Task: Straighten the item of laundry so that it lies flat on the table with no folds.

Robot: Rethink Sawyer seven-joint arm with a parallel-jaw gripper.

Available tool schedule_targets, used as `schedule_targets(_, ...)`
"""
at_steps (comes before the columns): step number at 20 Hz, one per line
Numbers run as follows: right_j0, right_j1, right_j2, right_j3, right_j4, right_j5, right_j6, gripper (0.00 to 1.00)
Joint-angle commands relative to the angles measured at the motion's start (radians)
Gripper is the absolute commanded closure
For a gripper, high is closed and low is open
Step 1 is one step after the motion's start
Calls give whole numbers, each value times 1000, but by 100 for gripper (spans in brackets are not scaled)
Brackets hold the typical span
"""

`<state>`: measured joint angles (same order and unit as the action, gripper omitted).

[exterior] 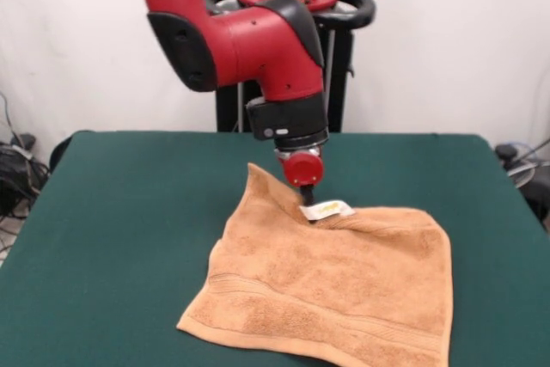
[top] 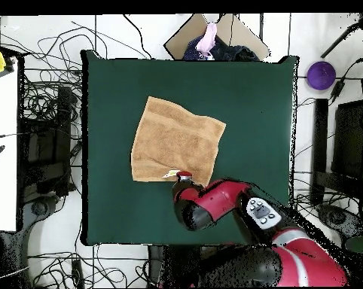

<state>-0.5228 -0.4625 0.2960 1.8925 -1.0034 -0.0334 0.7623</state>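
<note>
- Broadly, the bench (exterior: 129, 212) is the biggest thing: a dark green felt-like top, much wider than the cloth on it.
- Next, the red and black arm (exterior: 258, 49) comes down over the middle of the bench; from overhead it reaches in from the lower right.
- Then the peach-orange towel (exterior: 335, 290) lies on the bench, toward the camera-side half in the front view and, from overhead, a little left of centre.
- Most of the towel lies flat, with a woven border band running along its near edge in the front view.
- Its far edge is not flat: one corner stands up in a peak just left of the fingers, and a ridge of cloth runs away to the right of them.
- Smaller, the fingers (exterior: 306, 198) sit under a round red cap, their tips down at the towel's far edge beside the raised corner.
- Whether the fingers are spread, pressed together or pinching the cloth cannot be told; the tips are dark and partly hidden by the fold.
- Smallest, a white tag (exterior: 326, 210) lies on the towel just right of the fingers, touching or nearly touching them.
</note>
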Motion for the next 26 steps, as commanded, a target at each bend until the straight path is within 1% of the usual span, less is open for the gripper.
schedule_targets(1, 147, 190, -287, -245, -87, 180, 193, 100)
schedule_targets(5, 211, 220, -377, -272, -44, 137, 222, 100)
schedule_targets(6, 217, 226, -385, -275, -33, 128, 218, 100)
schedule_targets(9, 210, 241, -370, -275, 2, 113, 188, 100)
schedule_targets(11, 209, 241, -380, -280, 9, 109, 170, 100)
schedule_targets(14, 183, 228, -385, -283, 0, 109, 128, 100)
schedule_targets(18, 141, 233, -374, -290, -10, 91, 92, 100)
schedule_targets(23, 108, 262, -343, -295, 4, 41, 101, 100)
schedule_targets(26, 60, 233, -299, -277, -9, 65, 57, 100)
